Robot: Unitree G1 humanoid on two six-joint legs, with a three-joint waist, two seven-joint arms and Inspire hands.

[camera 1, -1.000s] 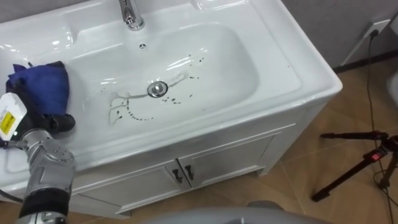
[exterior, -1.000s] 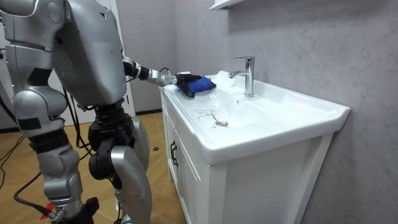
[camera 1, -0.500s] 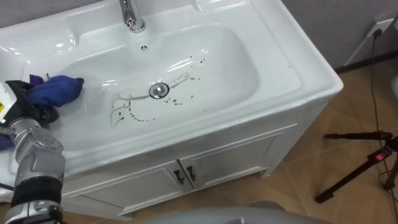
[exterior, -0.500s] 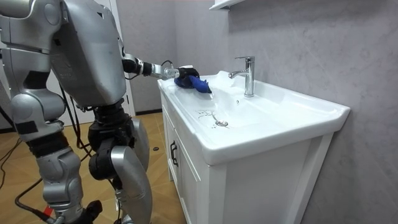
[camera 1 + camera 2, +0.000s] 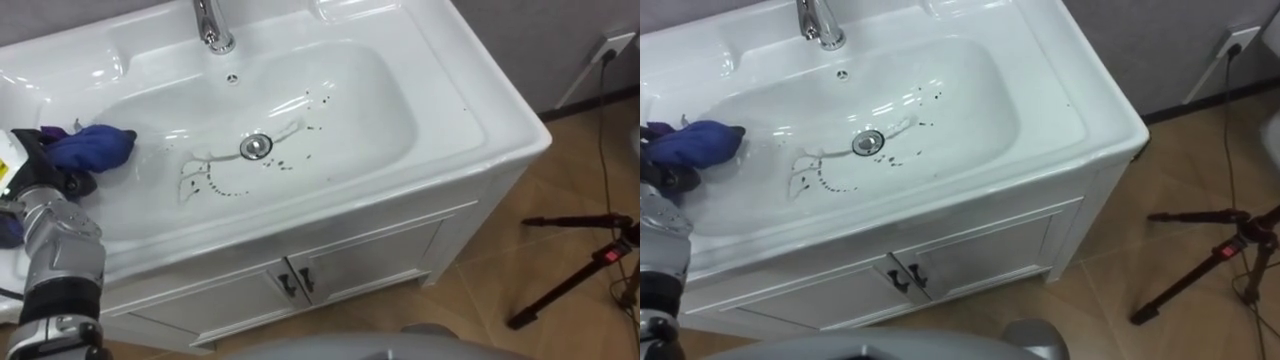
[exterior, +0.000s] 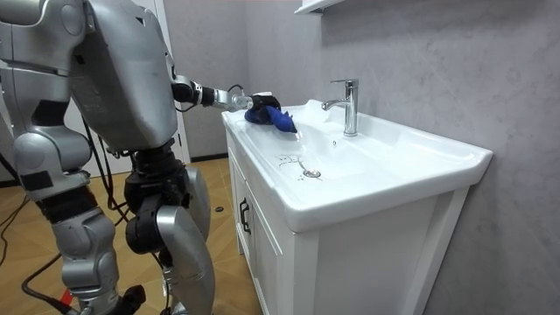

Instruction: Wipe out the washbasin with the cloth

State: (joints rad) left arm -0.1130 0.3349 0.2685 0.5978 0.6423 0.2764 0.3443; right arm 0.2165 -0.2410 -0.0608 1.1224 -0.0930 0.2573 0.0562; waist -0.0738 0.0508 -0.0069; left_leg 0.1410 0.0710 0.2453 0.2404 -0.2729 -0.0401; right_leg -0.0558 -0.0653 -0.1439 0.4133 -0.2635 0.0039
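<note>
My left hand [image 5: 40,168] comes in at the basin's left rim, its fingers [image 5: 78,184] curled round the blue cloth [image 5: 92,145]. The cloth is bunched over the left slope of the basin [image 5: 350,110]. To its right, dark marks [image 5: 215,182] curve round the drain [image 5: 255,146], with the tap [image 5: 210,25] behind. A tripod [image 5: 585,262] stands on the floor at far right.

White basin [image 5: 470,120], dark dotted marks [image 5: 215,186] around silver drain [image 5: 255,146], blue cloth [image 5: 92,146], brown wood-grain floor [image 5: 560,270]
</note>
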